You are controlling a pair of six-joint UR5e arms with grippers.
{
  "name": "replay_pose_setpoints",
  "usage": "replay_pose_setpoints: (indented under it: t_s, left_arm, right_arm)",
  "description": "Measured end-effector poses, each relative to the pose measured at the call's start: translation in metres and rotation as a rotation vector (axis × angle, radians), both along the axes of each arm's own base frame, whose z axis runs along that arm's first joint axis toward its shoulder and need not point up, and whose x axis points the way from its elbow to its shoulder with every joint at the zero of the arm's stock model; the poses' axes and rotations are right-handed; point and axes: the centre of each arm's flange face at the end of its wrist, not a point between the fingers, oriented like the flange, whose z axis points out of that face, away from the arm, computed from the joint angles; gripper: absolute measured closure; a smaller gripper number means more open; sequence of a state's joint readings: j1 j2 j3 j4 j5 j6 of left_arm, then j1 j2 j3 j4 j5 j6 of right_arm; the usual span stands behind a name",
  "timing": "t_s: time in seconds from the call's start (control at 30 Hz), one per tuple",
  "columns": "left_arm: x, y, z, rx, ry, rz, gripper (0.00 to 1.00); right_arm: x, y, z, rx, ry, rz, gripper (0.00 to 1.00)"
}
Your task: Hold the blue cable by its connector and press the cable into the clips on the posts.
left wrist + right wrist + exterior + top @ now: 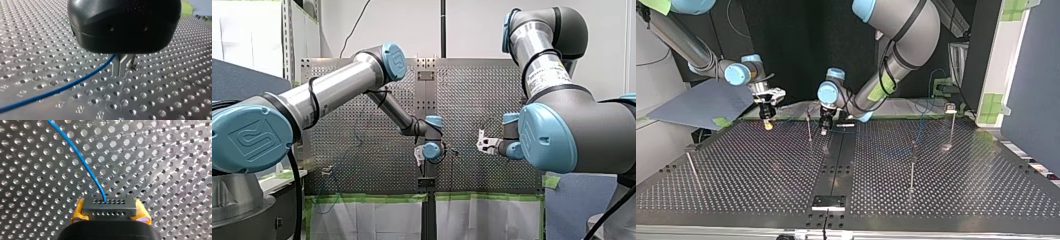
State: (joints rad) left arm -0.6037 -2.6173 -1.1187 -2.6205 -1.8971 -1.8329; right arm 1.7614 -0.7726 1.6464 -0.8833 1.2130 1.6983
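Blue cable (pixel 85 162) runs out of the dark connector (pixel 109 205), which your right claw (pixel 110 210) has clamped between its yellow pads (pixel 78 210) over the perforated table (pixel 170 170). Your left claw (pixel 122 69) has its metal fingers (pixel 117 67) pinched together on that cable, just above the table.

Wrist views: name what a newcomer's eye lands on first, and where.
The blue cable stands out, leaving a dark connector clamped between my right claw's yellow pads. In the left wrist view it crosses the perforated table into my left claw's shut metal fingers.
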Motion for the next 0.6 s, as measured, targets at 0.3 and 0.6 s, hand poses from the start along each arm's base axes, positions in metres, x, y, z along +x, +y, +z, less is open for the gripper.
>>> replay_pose_setpoints:
  t_s: [0.3, 0.6]
  left_arm:
    - [0.008, 0.007, 0.004, 0.01, 0.014, 0.016, 0.98]
    - [0.009, 0.01, 0.003, 0.018, 0.027, 0.014, 0.98]
  right_arm:
    - [-0.001, -0.01, 0.008, -0.039, -0.008, -0.03, 1.0]
    - [-0.002, -0.013, 0.01, -0.049, -0.011, -0.035, 1.0]
